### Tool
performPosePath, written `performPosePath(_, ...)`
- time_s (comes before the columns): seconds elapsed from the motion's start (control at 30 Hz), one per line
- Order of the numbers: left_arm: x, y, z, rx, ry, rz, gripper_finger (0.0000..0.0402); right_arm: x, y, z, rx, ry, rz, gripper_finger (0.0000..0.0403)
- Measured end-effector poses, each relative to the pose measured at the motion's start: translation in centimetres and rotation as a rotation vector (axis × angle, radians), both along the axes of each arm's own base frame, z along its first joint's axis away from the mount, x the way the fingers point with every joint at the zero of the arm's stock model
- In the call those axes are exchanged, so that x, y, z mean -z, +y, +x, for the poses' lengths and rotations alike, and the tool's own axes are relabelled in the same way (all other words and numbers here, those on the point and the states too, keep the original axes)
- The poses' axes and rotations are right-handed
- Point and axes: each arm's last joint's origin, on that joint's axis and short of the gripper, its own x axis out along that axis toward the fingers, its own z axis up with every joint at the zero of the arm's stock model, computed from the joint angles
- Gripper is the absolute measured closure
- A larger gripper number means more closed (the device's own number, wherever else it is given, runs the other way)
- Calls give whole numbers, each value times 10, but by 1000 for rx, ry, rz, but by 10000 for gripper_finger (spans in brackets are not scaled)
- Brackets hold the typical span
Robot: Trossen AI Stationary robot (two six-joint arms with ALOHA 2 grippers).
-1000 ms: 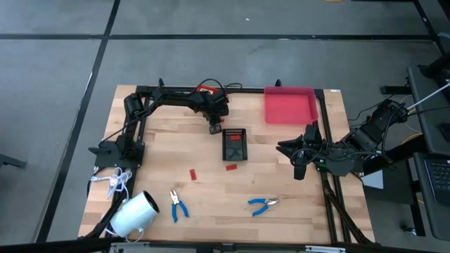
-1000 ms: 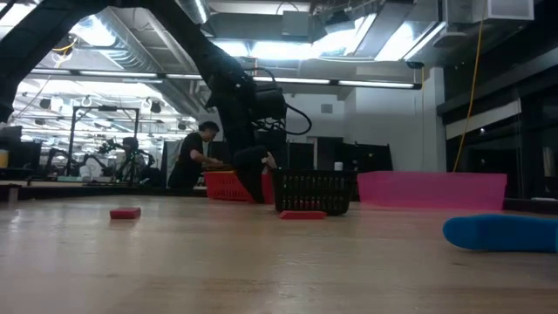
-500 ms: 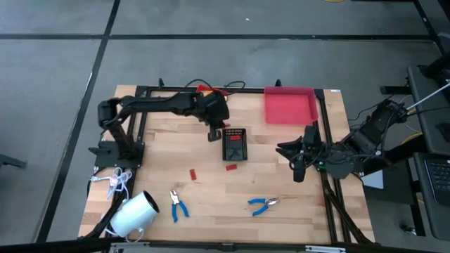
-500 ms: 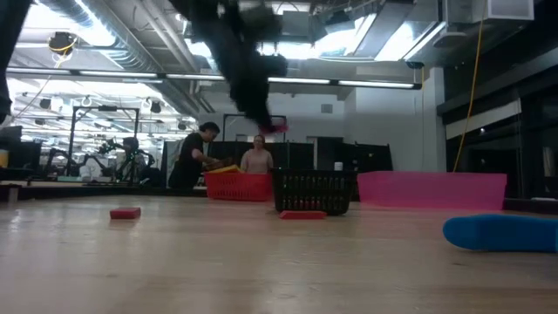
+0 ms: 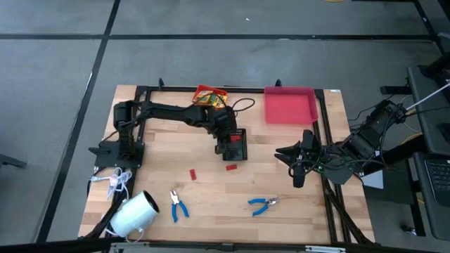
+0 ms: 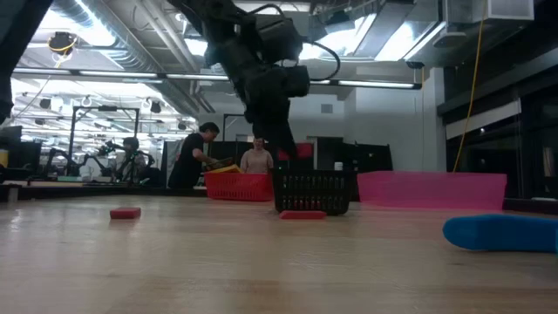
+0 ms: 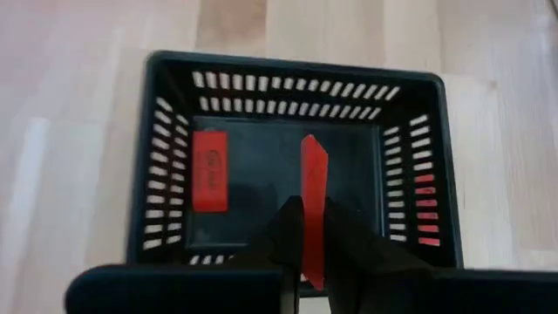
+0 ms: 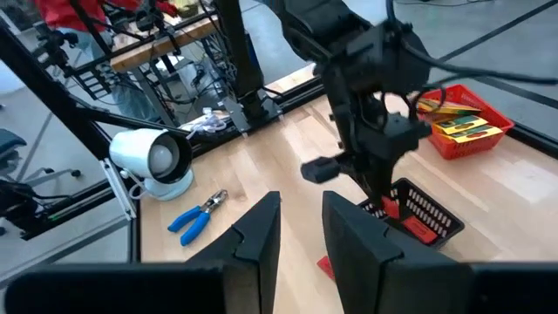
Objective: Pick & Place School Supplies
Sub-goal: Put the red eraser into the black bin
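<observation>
My left gripper (image 5: 226, 140) hovers over the black slotted basket (image 5: 238, 146), shut on a flat red piece (image 7: 314, 202). A second red piece (image 7: 209, 170) lies flat on the basket floor. Two more red pieces (image 5: 192, 173) (image 5: 230, 166) lie on the table. The yellow-and-green boxes (image 5: 210, 96) sit in a red basket at the far edge. Two blue-handled pliers (image 5: 178, 205) (image 5: 262, 204) lie near the front edge. My right gripper (image 5: 298, 160) waits open at the table's right side. My left gripper pinches the red piece's near end (image 7: 312, 262) between its two fingers, coming from above and pointing down. The piece stands on edge, runs on beyond the fingertips, and hangs lifted clear over the basket's inside (image 6: 300, 150).
A pink tray (image 5: 290, 104) sits at the far right corner. A big white lamp (image 5: 133, 214) and a white cord bundle (image 5: 116, 184) lie at the near left corner. People stand at benches beyond the table (image 6: 196, 155). Bare wood shows between the pliers and the basket.
My left gripper has risen from the table just left of the black basket with the red piece in its fingers. It has then moved right and toward the near edge until it stands over the basket. The red basket of boxes has come into sight behind the arm.
</observation>
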Motion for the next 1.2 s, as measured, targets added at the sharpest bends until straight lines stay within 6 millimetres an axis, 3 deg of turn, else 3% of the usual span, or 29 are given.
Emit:
performPosePath(0.23, -1, 3, 10, -9, -94, 11, 333, -1, 1, 0, 0, -14, 10, 311)
performPosePath(0.47, 0, 4, 8, -50, -67, -16, 274, -1, 3, -1, -10, -16, 10, 311)
performPosePath(0.7, -17, -7, -10, -187, 42, -76, 260, -2, 6, -4, -9, -25, 10, 311)
performPosePath(0.9, -35, -48, -53, -553, 356, -120, 269, -2, 6, -4, 1, -32, 16, 311)
performPosePath(1.07, -51, -105, -63, -884, 353, -332, 270, -2, 6, -4, 3, -35, 22, 311)
performPosePath(1.2, -51, -139, -71, -1133, 345, -402, 270, -2, 6, -4, -4, -36, 28, 311)
